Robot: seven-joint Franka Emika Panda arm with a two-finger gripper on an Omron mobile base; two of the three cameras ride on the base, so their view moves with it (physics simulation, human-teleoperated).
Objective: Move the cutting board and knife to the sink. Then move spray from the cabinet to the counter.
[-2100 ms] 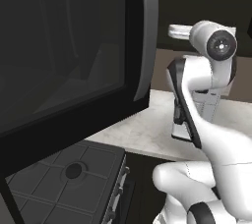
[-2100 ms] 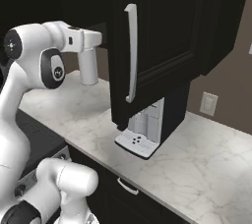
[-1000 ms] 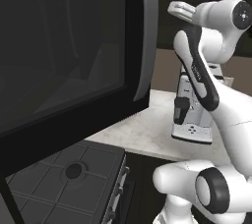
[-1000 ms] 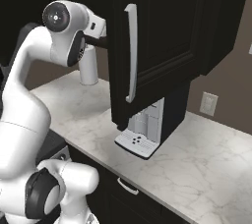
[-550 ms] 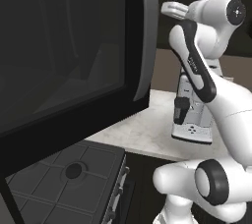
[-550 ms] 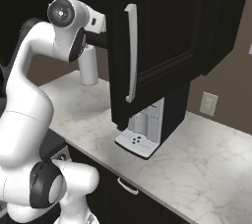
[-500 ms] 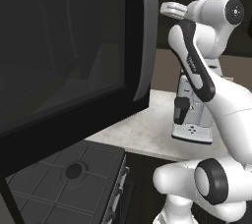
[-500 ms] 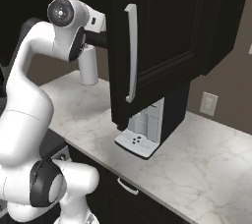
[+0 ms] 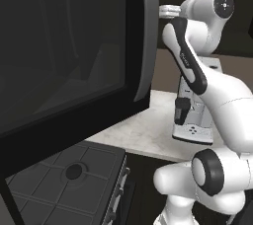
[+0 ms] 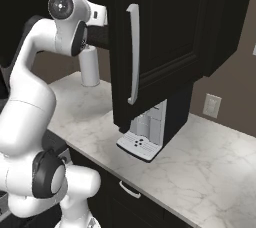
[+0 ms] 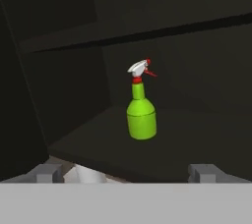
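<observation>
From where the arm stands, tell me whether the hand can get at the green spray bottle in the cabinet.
Probably yes: the green spray bottle with the red-and-white trigger top stands upright alone on the dark cabinet shelf, nothing before it, and the hand is open.

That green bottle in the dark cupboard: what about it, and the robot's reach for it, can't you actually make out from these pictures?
- Hand view: the spray stands upright on a dark shelf; any label is too small to read.
- Hand view: the gripper shows just its two tips, wide apart and short of the bottle; the rest is cut off at the bottom.
- Right base view: the open cabinet door hides the hand and the shelf.
- Left base view: a dark appliance blocks the cupboard.
</observation>
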